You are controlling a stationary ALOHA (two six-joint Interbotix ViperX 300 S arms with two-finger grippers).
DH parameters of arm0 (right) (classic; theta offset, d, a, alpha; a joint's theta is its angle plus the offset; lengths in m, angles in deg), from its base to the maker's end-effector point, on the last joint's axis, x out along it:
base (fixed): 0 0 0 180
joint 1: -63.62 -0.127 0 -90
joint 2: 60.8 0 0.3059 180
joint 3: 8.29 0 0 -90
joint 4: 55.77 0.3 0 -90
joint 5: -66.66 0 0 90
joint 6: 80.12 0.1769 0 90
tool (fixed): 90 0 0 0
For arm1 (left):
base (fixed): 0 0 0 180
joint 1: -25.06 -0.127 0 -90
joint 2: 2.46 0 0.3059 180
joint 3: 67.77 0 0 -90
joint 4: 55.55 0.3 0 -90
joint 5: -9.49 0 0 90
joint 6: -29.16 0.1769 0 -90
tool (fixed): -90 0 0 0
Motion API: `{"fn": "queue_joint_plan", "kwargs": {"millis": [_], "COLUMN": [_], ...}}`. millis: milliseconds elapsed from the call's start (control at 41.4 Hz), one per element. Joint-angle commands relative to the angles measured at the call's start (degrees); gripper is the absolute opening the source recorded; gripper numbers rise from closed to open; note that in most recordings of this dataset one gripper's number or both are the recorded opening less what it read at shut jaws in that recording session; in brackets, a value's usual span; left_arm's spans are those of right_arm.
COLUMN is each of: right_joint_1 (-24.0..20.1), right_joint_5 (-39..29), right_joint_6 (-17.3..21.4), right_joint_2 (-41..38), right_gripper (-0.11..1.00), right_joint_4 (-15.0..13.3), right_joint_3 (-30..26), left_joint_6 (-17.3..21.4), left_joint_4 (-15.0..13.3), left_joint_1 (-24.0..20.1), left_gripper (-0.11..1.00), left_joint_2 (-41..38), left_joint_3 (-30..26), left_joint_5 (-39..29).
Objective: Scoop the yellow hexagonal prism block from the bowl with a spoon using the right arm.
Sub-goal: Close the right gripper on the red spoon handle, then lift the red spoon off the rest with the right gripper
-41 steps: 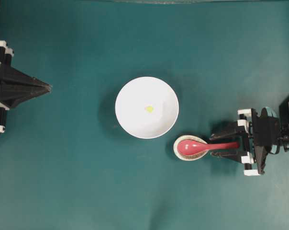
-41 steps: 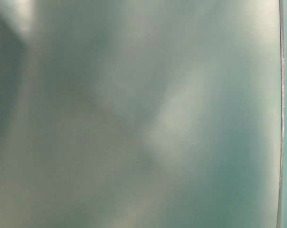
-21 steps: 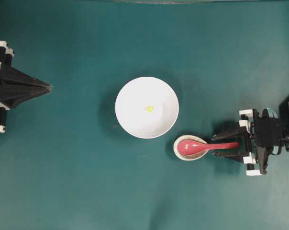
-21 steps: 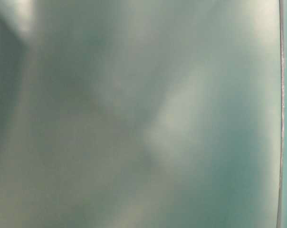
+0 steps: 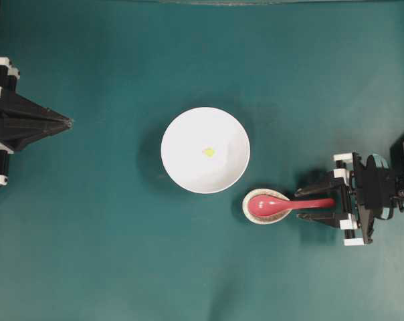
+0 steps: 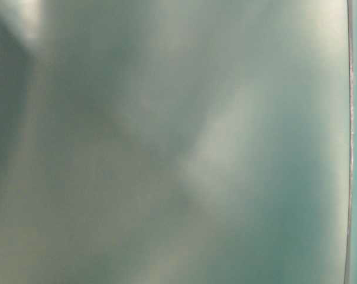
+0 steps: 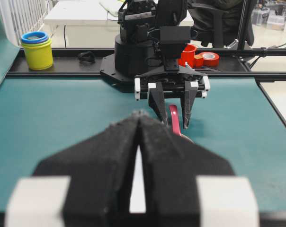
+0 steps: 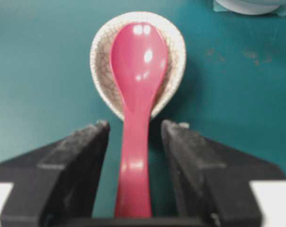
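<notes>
The white bowl (image 5: pixel 188 127) sits mid-table with the tiny yellow hexagonal block (image 5: pixel 208 152) inside it. The pink-red spoon (image 5: pixel 272 202) lies with its scoop in a small speckled spoon rest (image 5: pixel 255 215), handle pointing right. My right gripper (image 5: pixel 301 204) is open, one finger on each side of the handle, with gaps on both sides. The right wrist view shows the spoon (image 8: pixel 138 61), the rest (image 8: pixel 98 71) and the gripper (image 8: pixel 136 125) the same way. My left gripper (image 5: pixel 68 122) is shut and empty at the far left; it also shows in its wrist view (image 7: pixel 139 116).
The bowl's edge (image 8: pixel 249 4) shows at the top right of the right wrist view. Beyond the table's far edge stand stacked yellow and blue cups (image 7: pixel 37 47) and red tape rolls (image 7: pixel 200 56). The table-level view is a teal blur.
The right gripper has shifted and levelled slightly around the spoon handle. The spoon, bowl, block and left arm have not moved.
</notes>
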Motion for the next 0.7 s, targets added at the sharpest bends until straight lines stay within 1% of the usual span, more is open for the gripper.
{"fn": "queue_joint_plan", "kwargs": {"millis": [0,97,169,217,314,507,676], "right_joint_1": [-0.3,-0.3,-0.2,-0.3,-0.3,-0.3,-0.3], "right_joint_5": [0.6,0.9,1.0,1.0,1.0,0.6,-0.8], "right_joint_6": [-0.2,-0.2,-0.2,-0.2,-0.2,-0.2,-0.3], "right_joint_2": [0.4,0.4,0.4,0.5,0.7,3.3,8.0], "right_gripper": [0.56,0.55,0.5,0.44,0.24,0.23,0.23], "right_joint_4": [-0.1,-0.1,-0.1,-0.1,-0.1,-0.1,-0.1], "right_joint_3": [-0.4,-0.5,-0.5,-0.6,-0.6,-0.7,-0.7], "left_joint_6": [0.0,0.0,0.0,0.1,0.1,0.1,0.1], "left_joint_4": [0.2,0.2,0.2,0.2,0.2,0.2,0.2], "left_joint_1": [0.1,0.1,0.1,0.1,0.2,0.1,0.1], "left_gripper": [0.0,0.0,0.0,0.0,0.0,0.0,0.0], "left_joint_2": [-0.5,-0.5,-0.5,-0.5,-0.5,-0.5,-0.5], "left_joint_3": [-1.0,-1.0,-0.9,-0.9,-0.7,-0.7,-0.7], "left_joint_5": [0.4,0.4,0.4,0.4,0.4,0.3,0.3]}}
